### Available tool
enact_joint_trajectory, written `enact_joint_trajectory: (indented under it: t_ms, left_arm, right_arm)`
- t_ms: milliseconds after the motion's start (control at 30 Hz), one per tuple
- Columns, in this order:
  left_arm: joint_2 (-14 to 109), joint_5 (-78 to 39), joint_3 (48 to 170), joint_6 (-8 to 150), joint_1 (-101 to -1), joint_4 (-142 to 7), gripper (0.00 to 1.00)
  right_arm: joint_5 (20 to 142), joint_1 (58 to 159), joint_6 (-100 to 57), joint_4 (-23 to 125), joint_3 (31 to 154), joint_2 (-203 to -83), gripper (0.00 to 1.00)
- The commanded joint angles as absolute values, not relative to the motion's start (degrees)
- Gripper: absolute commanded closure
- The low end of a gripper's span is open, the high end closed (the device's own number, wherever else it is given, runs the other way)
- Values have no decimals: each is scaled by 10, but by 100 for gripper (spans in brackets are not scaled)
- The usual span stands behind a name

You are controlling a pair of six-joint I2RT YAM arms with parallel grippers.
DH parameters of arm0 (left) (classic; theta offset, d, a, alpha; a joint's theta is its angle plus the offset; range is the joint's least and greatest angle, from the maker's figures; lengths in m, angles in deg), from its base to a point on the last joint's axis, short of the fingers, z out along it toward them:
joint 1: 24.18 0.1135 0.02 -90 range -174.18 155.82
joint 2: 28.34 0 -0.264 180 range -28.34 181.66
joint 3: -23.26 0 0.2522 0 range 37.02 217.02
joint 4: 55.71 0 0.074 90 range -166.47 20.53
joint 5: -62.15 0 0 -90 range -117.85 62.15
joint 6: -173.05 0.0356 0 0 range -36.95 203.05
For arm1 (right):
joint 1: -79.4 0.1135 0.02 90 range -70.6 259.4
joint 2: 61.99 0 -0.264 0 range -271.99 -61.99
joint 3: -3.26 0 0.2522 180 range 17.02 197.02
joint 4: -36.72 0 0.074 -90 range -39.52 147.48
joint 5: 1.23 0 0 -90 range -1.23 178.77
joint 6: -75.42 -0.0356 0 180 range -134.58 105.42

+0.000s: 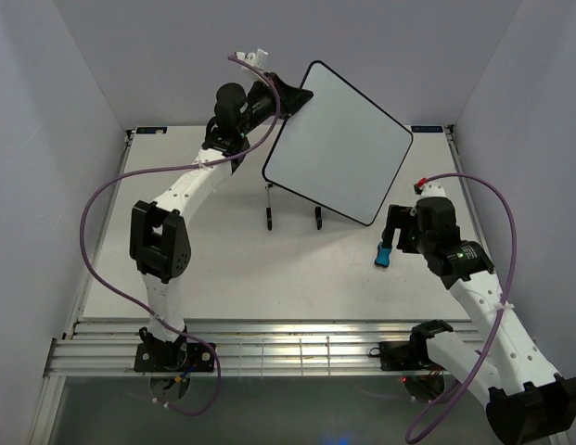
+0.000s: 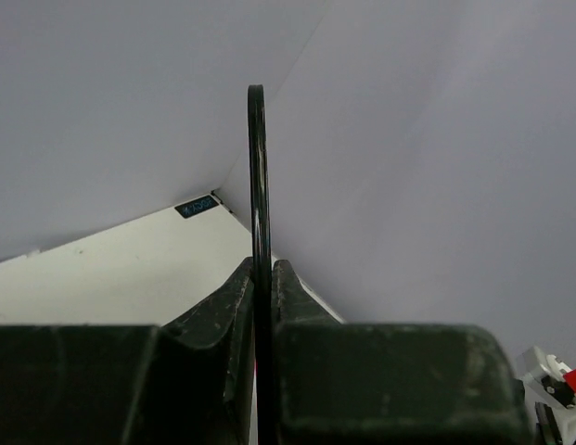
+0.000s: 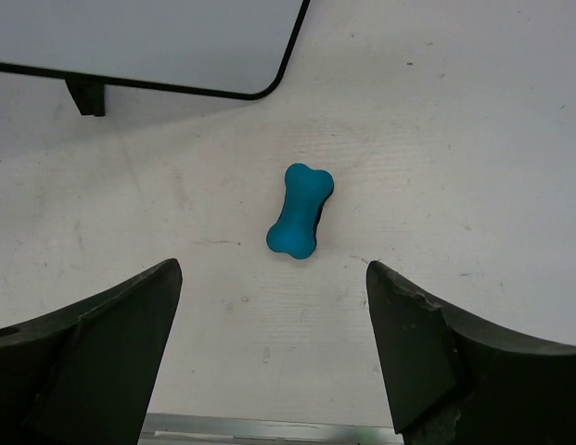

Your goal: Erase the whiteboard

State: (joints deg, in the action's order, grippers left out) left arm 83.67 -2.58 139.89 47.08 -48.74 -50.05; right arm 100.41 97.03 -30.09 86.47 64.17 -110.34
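Note:
The whiteboard [image 1: 341, 142] is a glossy white board with a thin black rim, tilted above the table; its face shows no writing. My left gripper [image 1: 289, 97] is shut on its upper left edge; the left wrist view shows the rim [image 2: 258, 185] edge-on between the fingers. A corner of the board shows in the right wrist view [image 3: 158, 42]. The blue bone-shaped eraser [image 1: 384, 254] lies on the table, below the board's lower right corner. My right gripper [image 1: 395, 228] is open and empty, well above the eraser [image 3: 300, 209], not touching it.
A black wire stand [image 1: 292, 209] is on the table under the board's lower edge; one of its feet shows in the right wrist view [image 3: 86, 95]. White walls enclose the table on the left, back and right. Purple cables loop beside both arms.

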Motion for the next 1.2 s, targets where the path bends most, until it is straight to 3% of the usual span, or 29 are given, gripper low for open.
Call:
enact_joint_trajectory:
  t_ms: [0, 367, 1167]
  left_arm:
    - [842, 14, 1470, 475, -463, -392, 100]
    - [866, 174, 1429, 436, -375, -285, 100]
    - [900, 287, 1264, 323, -297, -36, 100]
  right_arm:
    - [997, 968, -285, 854, 657, -1088, 14]
    - [954, 968, -283, 836, 646, -1085, 14]
    - [922, 968, -274, 829, 637, -1099, 6]
